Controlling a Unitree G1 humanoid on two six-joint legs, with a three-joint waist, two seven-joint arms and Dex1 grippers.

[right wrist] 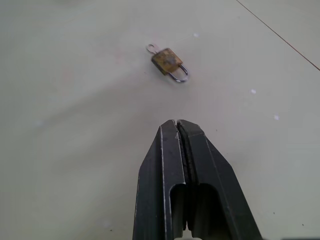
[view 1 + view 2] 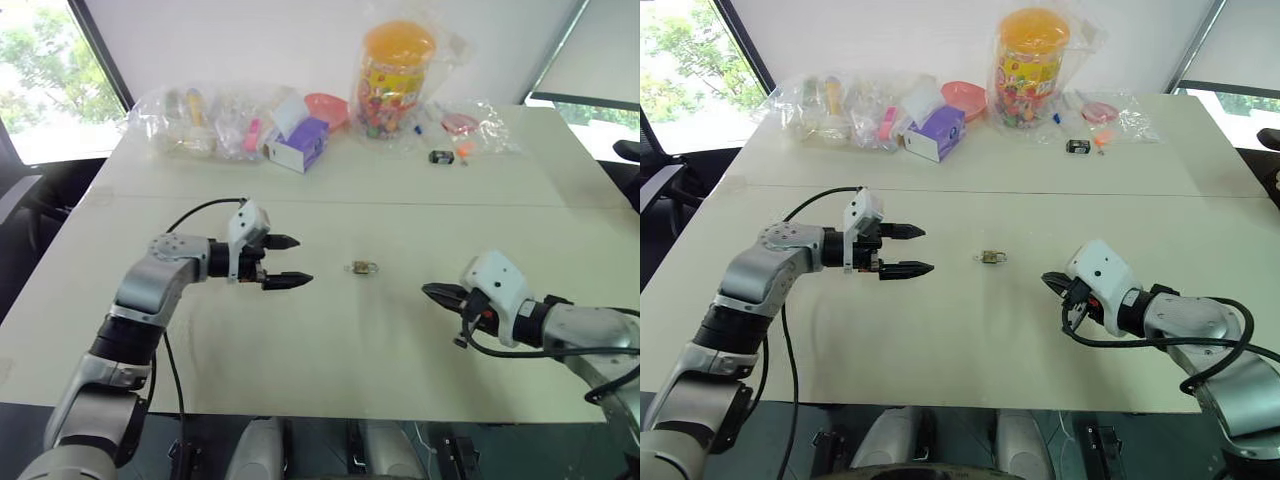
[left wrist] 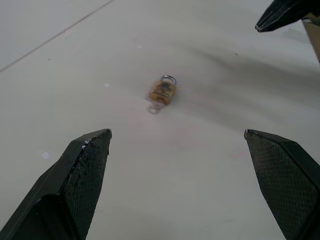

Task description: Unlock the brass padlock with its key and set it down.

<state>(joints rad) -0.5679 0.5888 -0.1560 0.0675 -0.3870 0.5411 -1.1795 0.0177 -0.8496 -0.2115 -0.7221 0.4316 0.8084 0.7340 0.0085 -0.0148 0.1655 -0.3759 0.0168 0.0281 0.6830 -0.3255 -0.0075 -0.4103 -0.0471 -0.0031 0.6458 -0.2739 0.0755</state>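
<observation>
The left gripper (image 2: 285,261) has its fingers wide apart and empty; the right gripper (image 2: 432,293) has its fingers pressed together, holding nothing. Between them, apart from both, the brass padlock (image 2: 362,267) lies on the desk (image 2: 330,350). I judge the first grasp is not yet begun; next, one gripper must reach it.

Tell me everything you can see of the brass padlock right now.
The brass padlock is tiny, with a yellow-gold, worn-looking body and a thin silvery wire shackle at one end. A small silvery loop, apparently the key, sticks out of the opposite end. It lies flat on the pale table, between the two tools, touched by neither.
</observation>
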